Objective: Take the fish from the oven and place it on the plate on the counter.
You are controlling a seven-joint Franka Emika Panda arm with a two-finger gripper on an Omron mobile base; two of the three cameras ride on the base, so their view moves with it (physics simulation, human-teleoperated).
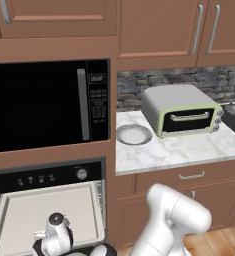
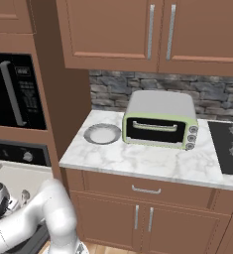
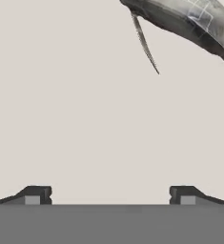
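Note:
The oven (image 1: pixel 49 177) stands open at the lower left, its cream tray (image 1: pixel 29 215) pulled out under the black knob strip. In the hand view, my gripper (image 3: pixel 111 193) hangs open just above the tray (image 3: pixel 85 124), with nothing between its fingers. The grey fish (image 3: pixel 189 21) lies on the tray ahead of the gripper and off to the right, apart from the fingers, a thin fin pointing toward them. The plate (image 1: pixel 134 134) (image 2: pixel 102 134) sits bare on the white marble counter (image 1: pixel 189 150) (image 2: pixel 138 161), left of the toaster oven.
A large black microwave (image 1: pixel 39 105) is built in above the oven. The pale-green toaster oven (image 1: pixel 181 111) (image 2: pixel 160 119) stands on the counter, and a black cooktop (image 2: pixel 229 144) lies at its right. Wooden cabinets hang overhead, and drawers sit below the counter.

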